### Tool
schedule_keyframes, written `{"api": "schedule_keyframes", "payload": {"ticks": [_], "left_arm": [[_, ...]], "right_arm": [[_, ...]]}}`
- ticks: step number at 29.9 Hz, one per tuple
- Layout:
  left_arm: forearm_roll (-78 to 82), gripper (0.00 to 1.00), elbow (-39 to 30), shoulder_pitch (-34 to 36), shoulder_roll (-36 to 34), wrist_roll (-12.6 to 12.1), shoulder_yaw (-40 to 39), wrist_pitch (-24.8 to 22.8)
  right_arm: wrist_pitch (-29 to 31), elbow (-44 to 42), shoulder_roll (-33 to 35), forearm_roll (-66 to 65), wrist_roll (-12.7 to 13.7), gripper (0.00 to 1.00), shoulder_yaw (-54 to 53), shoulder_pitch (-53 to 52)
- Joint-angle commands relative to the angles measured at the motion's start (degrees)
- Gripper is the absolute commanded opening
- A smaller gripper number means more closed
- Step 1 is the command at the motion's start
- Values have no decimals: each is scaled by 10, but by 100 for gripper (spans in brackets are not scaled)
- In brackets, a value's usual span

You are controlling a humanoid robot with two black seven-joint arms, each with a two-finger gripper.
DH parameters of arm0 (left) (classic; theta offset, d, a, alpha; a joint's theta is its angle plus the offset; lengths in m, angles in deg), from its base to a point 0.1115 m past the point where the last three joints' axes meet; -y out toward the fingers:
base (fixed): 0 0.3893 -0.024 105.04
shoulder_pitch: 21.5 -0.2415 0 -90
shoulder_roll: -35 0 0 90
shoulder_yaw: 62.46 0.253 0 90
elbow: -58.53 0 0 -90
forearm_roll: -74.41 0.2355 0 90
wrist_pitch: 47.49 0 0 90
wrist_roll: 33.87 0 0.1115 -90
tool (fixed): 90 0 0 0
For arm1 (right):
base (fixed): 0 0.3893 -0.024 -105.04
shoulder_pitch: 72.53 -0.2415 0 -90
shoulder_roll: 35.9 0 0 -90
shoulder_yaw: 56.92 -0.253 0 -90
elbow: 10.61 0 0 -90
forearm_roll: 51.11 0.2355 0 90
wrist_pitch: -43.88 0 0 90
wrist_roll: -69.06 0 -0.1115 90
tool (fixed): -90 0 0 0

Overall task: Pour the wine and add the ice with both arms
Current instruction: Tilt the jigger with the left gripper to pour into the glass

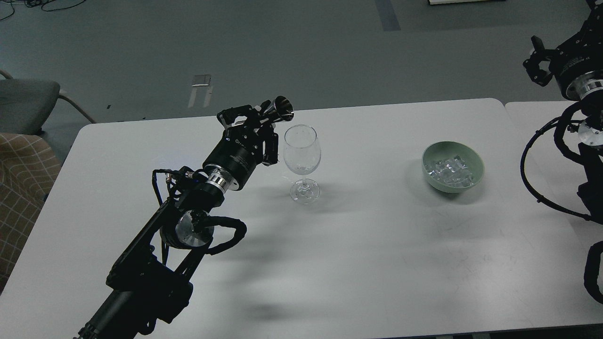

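Note:
A clear stemmed wine glass (302,160) stands upright on the white table (367,245), left of centre. I cannot make out wine in it. My left gripper (264,117) is shut on a small shiny metal measuring cup (281,108), tilted, just up and left of the glass rim. A pale green bowl (453,166) to the right holds several clear ice cubes (450,171). My right gripper (538,63) hangs high at the far right edge, beyond the table; its fingers are wide open.
A second white table (541,155) abuts on the right under my right arm's cables. A grey chair (26,101) and a checked cushion (21,188) stand off the table's left edge. Grey floor lies beyond.

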Motion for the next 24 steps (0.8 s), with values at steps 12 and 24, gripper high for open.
{"api": "schedule_keyframes", "payload": {"ticks": [12,24], "left_arm": [[15,6,0,5,-13,2,1,0],[52,6,-3,12,-23,2,2,-1]], "right_arm": [[-1,10,1,0,0,100,0,4],[2,10,1,-1,0,100,0,4]]}}
